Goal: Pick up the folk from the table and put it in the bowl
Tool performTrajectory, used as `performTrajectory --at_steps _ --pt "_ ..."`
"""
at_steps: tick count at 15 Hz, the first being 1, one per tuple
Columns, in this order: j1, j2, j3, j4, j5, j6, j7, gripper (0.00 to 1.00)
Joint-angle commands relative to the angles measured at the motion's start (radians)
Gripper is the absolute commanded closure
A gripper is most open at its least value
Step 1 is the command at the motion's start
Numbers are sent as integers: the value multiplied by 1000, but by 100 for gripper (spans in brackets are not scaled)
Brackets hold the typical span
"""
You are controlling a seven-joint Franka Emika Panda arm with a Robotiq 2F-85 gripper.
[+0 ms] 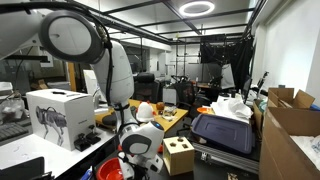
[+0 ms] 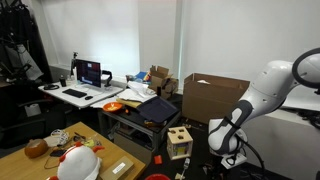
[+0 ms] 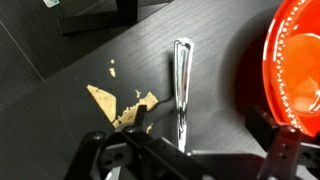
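Observation:
A silver fork (image 3: 181, 90) lies flat on the dark table, running away from the camera in the wrist view. A red bowl (image 3: 290, 60) sits just to its right, partly cut off by the frame edge. My gripper (image 3: 200, 130) is open and low over the table. The near end of the fork lies between the fingers, close to the left one, and nothing is held. In an exterior view the gripper (image 1: 137, 158) hangs low beside the red bowl (image 1: 110, 170). Its fingers are out of frame in the other exterior view (image 2: 226, 150).
A torn tan patch (image 3: 115, 105) marks the table left of the fork. A black stand base (image 3: 100, 15) sits at the far edge. A wooden shape-sorter box (image 1: 179, 155) stands close to the arm, and cardboard boxes (image 1: 290, 120) and a wooden table (image 2: 95, 150) are nearby.

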Motion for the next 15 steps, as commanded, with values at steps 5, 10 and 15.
performTrajectory --at_steps 5,10,15 --pt "16 21 -2 46 9 -8 -6 0" --pt "36 43 -18 75 6 -13 20 0" --pt "49 62 -28 97 3 -10 25 30"
